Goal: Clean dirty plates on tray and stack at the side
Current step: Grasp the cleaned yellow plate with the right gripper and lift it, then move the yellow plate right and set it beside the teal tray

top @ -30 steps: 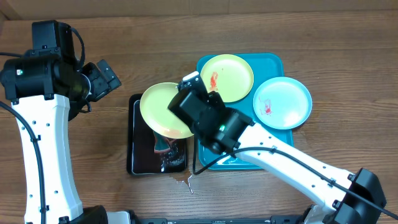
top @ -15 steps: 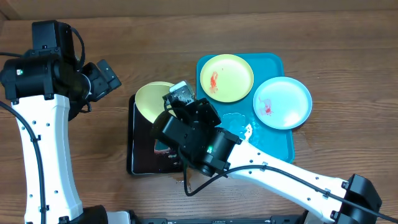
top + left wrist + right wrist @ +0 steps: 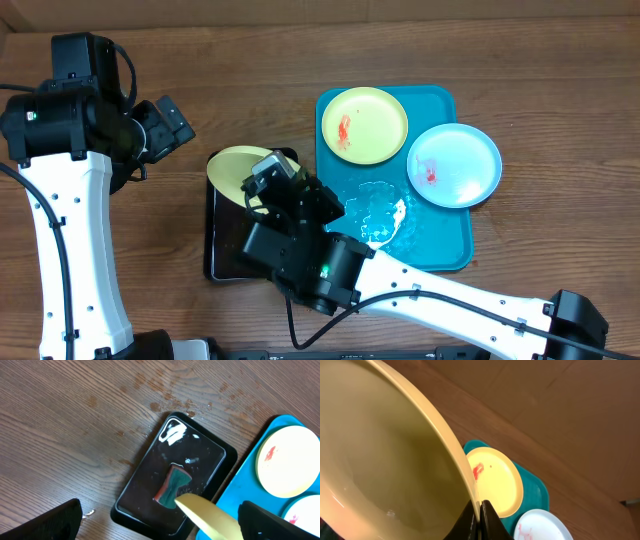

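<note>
Right end effector (image 3: 479, 517): fingers closed tight on the rim of a pale yellow plate (image 3: 380, 460). The plate is tilted steeply, with its edge pinched between the two dark fingertips.

Pale yellow plate, position: in the overhead view it sits above the far end of the black tray (image 3: 222, 240) and overhangs that tray's far corner. Contact with the tray cannot be told.

Black tray: small and rectangular with a wet, glossy floor. It lies on the counter (image 3: 550, 80), right beside the turquoise tray (image 3: 440, 240). A teal and reddish block (image 3: 172, 485) lies in it.

Turquoise tray: large, with rounded corners. A wet, foamy patch (image 3: 375, 210) marks its bare floor.

Yellow-green plate (image 3: 364, 125): flat in the far part of the turquoise tray, with a red smear on its face.

Light-blue plate (image 3: 455, 165): just beside the yellow-green one, also smeared red. It projects past the tray's edge on the side away from the black tray.

Left end effector (image 3: 172, 125): fingers spread wide and gripping nothing. It is raised over the counter, well apart from both trays.
</note>
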`<state>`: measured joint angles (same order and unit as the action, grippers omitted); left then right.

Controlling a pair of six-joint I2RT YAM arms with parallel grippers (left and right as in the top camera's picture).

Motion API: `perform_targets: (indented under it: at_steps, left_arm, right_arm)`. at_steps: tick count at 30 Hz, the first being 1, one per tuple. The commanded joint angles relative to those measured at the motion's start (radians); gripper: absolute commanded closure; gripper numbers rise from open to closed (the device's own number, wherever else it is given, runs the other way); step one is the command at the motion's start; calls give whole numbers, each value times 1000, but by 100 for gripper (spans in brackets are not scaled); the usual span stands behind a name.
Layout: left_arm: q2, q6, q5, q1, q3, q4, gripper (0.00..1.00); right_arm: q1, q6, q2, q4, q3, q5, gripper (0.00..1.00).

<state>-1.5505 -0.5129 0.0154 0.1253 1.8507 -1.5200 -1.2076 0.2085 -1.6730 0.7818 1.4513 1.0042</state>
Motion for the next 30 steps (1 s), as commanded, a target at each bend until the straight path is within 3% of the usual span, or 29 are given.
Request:
perform_targets:
  at_steps: [1, 23, 26, 30]
  left_arm:
    - [-7, 19, 3, 5, 11, -1, 0]
    - [-7, 19, 3, 5, 11, -1, 0]
    - [-7, 19, 3, 5, 11, -1, 0]
    - [-7, 19, 3, 5, 11, -1, 0]
  right_arm:
    - [-15, -1, 5, -5, 25, 54, 96]
    - [-14, 0, 5, -4, 25, 40, 96]
    - [6, 29, 5, -4, 25, -43, 96]
    - [126, 176, 6, 8, 26, -287, 96]
